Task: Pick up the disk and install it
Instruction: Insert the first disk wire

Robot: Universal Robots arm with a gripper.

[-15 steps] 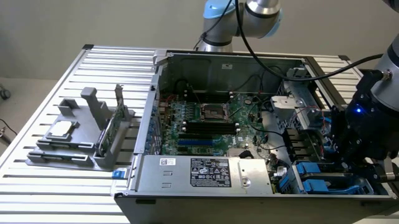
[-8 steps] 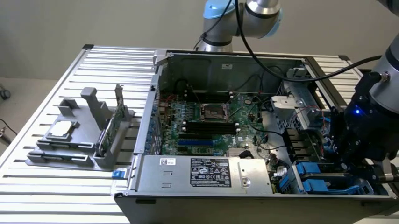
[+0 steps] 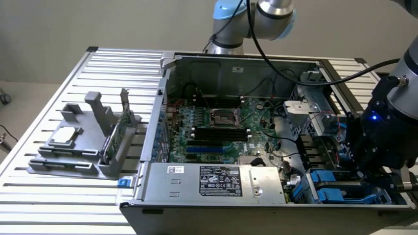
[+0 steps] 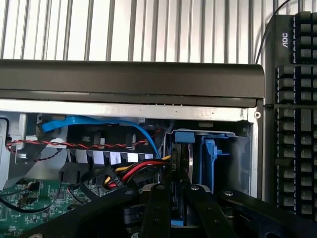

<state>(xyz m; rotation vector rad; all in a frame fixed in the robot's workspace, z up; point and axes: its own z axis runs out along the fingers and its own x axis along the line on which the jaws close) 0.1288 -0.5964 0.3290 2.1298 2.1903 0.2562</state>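
Observation:
The disk [image 4: 181, 161] shows edge-on as a thin dark slab with a blue rail at its end. It stands upright in the drive bay [image 4: 233, 158] at the corner of the open computer case [image 3: 163, 98], beside a blue plastic bracket [image 4: 210, 156]. My gripper [image 4: 178, 193] is shut on the disk, one black finger [image 4: 157, 208] on each flat side. In the exterior view my arm's black wrist [image 3: 382, 142] hangs over the blue drive bay [image 3: 330, 186] at the case's near corner on the exterior view's right and hides the disk.
Red, yellow and black power cables [image 4: 131, 171] and a blue data cable [image 4: 99, 124] run close beside the bay. A silver power supply [image 3: 216, 181] lies along the case front. A grey fixture [image 3: 85, 147] holding a chip and a green card stands on the exterior view's left. A keyboard [image 4: 294, 124] lies outside the case.

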